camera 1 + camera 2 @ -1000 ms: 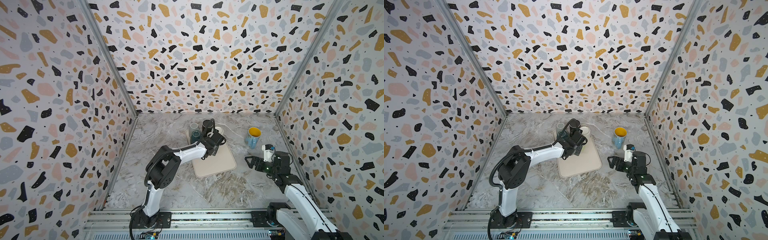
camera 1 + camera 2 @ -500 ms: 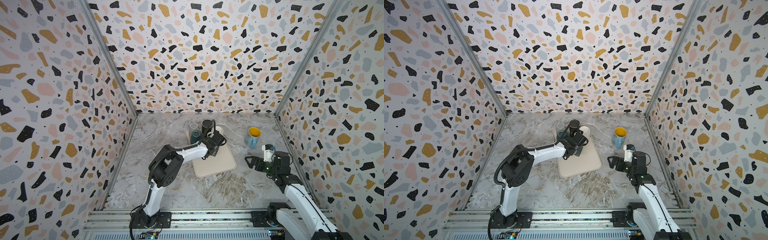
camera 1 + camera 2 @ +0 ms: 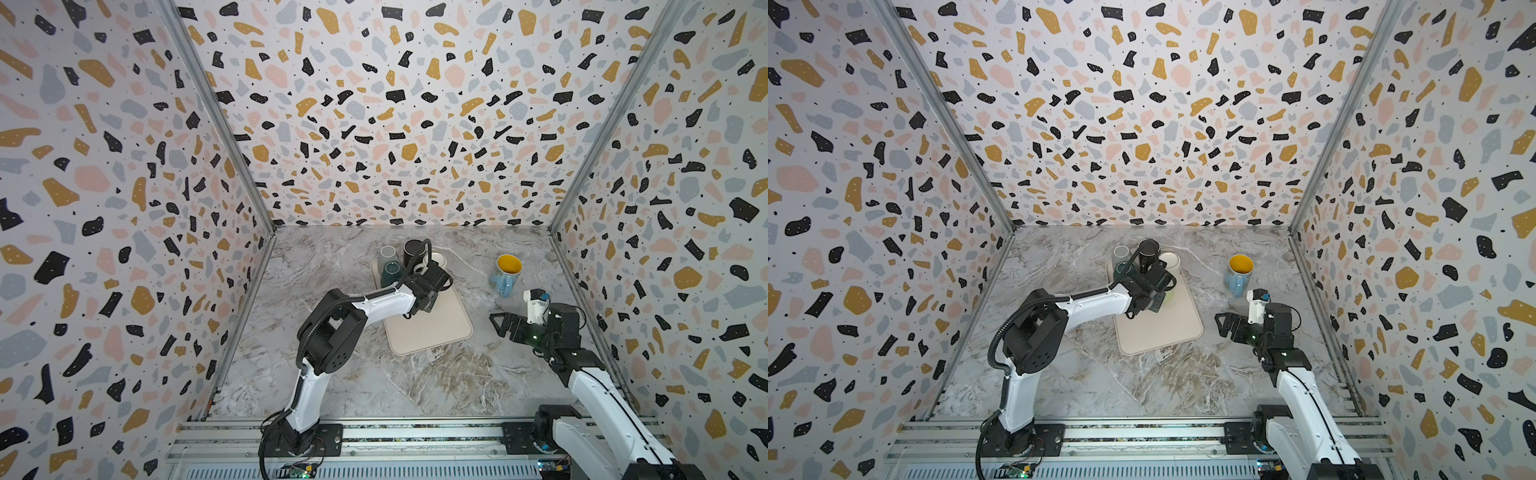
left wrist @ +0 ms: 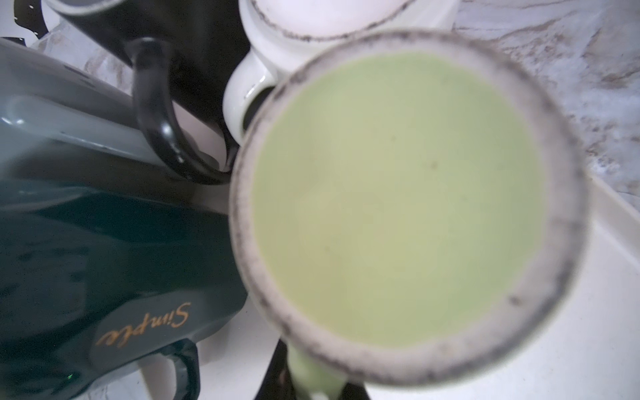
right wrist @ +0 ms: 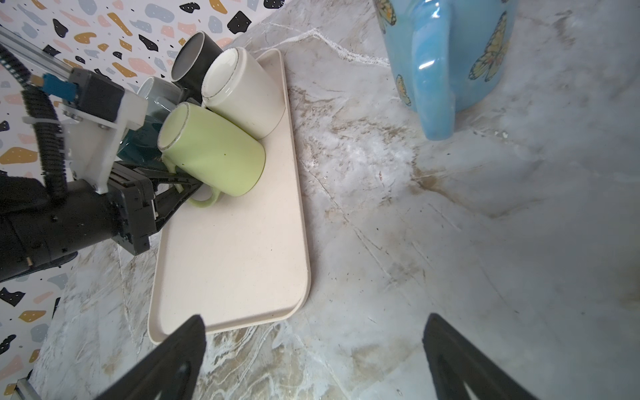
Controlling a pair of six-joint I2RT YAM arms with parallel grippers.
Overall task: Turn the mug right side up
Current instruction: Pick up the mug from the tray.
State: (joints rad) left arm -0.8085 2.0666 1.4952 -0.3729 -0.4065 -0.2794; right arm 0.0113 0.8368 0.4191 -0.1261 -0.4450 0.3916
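Left gripper (image 5: 187,188) has drawn its fingers in since a second ago and now pinches the green mug's handle; arm barely shifted, right arm unchanged. Marble table (image 3: 415,382) carries a cream tray (image 5: 235,263), rounded corners, front half bare. Green mug (image 5: 214,156) sits at the tray's back half, upside down, mouth on the tray. Its pale green flat base with a speckled rim faces up, and the handle points toward the left arm. Crowded around it: a white mug (image 5: 242,93) touching its side, a black mug (image 5: 194,59) behind that, and a dark green mug (image 4: 104,249) with gold "Simple" lettering just beside it, all upside down. A greyish cup (image 3: 387,253) stands at the tray's far corner. Blue butterfly mug (image 3: 505,274), yellow inside, stands upright on the table, well apart from the tray. Right gripper (image 5: 315,318) is spread wide over bare table, holding nothing.
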